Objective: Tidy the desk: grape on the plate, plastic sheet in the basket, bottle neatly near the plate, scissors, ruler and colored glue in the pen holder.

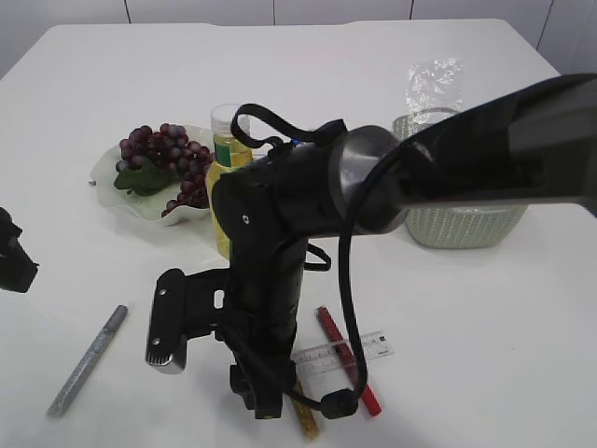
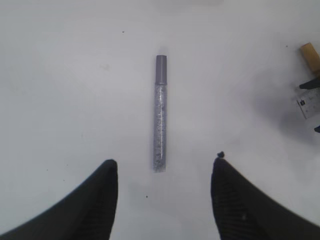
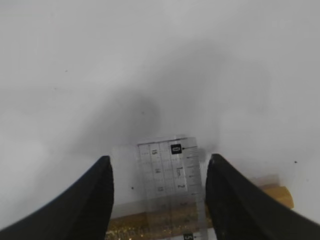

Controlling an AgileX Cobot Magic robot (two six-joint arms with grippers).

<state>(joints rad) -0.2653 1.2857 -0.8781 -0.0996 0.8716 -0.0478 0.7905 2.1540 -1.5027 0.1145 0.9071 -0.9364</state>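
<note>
- Hovering over the clear ruler, right gripper: fingers spread wide, ruler's end between them, gold glue stick crossing beneath.
- Left gripper: fingers wide apart, silver glue stick lying lengthwise just ahead on the table.
- Grapes: on plate.
- Bottle: upright beside plate.
- Plastic sheet: in basket.
- Red glue stick: touching ruler.
</note>
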